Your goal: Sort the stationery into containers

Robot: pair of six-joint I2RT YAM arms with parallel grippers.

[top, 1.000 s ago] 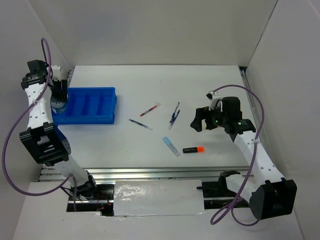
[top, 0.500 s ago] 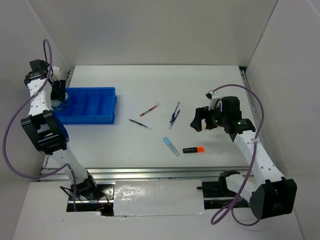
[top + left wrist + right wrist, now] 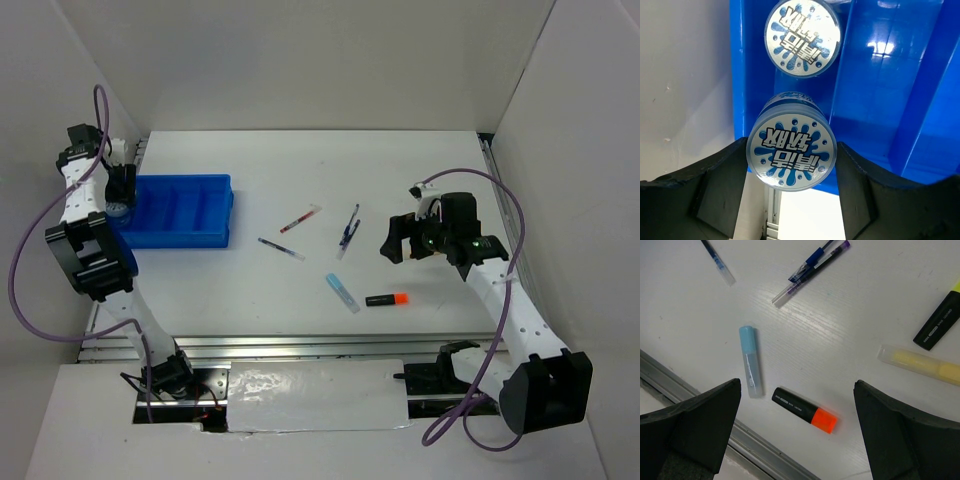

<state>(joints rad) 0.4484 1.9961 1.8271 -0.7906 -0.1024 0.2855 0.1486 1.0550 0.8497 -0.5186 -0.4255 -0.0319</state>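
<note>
Left gripper (image 3: 790, 162) grasps a round blue-white plastic pot (image 3: 791, 150) at the 9 o'clock end of the bright blue divided plastic tray (image 3: 737, 75). A second matching pot (image 3: 802, 37), its top edge cropped, sits inside that end compartment. Right gripper (image 3: 797, 387) hangs released above a black orange-capped highlighter (image 3: 804, 410).

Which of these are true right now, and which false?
1. The left gripper holds a round pot. True.
2. The blue tray has no pot in it. False: a second pot lies in it.
3. The right gripper clamps the orange-capped highlighter. False: it hangs open, and the highlighter lies on the table below.
4. The pale blue bar lies outside the tray. True.
</note>
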